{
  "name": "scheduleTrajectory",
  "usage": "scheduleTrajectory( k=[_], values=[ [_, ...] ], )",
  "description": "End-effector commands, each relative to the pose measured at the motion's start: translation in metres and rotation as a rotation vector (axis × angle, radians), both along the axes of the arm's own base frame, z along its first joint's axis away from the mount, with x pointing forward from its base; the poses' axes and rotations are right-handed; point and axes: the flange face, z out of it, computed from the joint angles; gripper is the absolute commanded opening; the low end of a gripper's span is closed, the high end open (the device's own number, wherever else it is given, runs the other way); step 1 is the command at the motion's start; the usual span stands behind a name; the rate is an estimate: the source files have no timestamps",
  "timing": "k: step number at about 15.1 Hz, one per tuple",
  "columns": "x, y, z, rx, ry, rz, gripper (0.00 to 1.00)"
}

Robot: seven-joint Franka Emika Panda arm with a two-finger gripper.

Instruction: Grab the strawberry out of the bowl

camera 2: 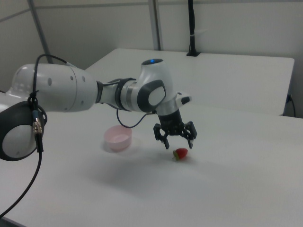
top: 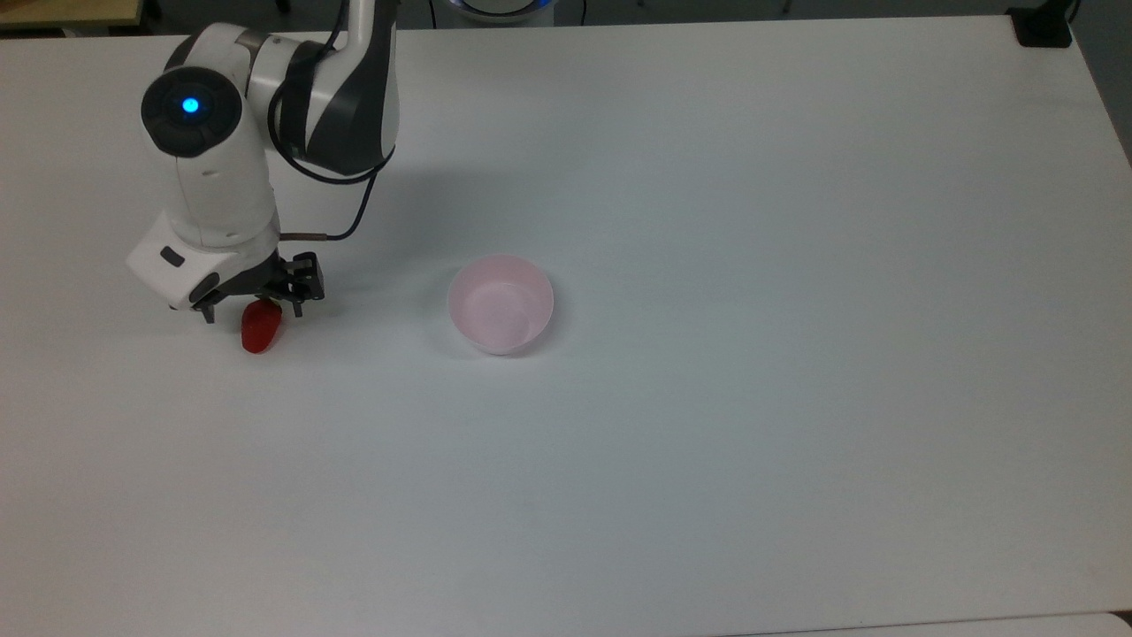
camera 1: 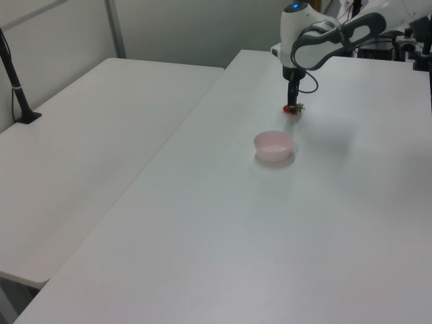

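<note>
- We see the strawberry (camera 2: 180,154) lying on the white worktop (top: 707,442), well to the top view's left of the pale pink bowl (top: 500,303), outside it.
- Our pincer (camera 2: 177,141) hangs just above the fruit, fingers spread wide and released, gripping nothing.
- In the right view the bowl sits left of the strawberry, apart from it.

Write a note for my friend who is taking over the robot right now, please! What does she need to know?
Gripper: open, holding nothing, just above the strawberry.
Strawberry: lying on the white table, out of the bowl, off to the top view's left of it.
Bowl: upright, nothing inside.
Done: the strawberry is out of the bowl and set down.
Left: nothing more for the pick-out; lift the arm clear.
</note>
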Motion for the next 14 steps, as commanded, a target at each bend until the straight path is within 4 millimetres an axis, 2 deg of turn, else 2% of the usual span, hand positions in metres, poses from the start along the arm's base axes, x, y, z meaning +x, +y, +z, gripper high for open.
scheduleTrajectory(
  k=[1,4,6,8,11,13,14],
  values=[
    [-0.014,0.031,0.07,0.001,0.006,-0.024,1.0],
    [-0.027,0.097,0.133,0.006,-0.006,-0.108,1.0],
    [-0.046,0.136,0.172,0.016,-0.004,-0.205,1.0],
    [-0.068,0.166,0.207,0.074,0.007,-0.256,1.0],
    [-0.095,0.195,0.241,0.14,0.023,-0.279,1.0],
    [-0.109,0.203,0.251,0.148,0.011,-0.35,1.0],
    [-0.113,0.2,0.251,0.145,0.016,-0.36,1.0]
  ],
)
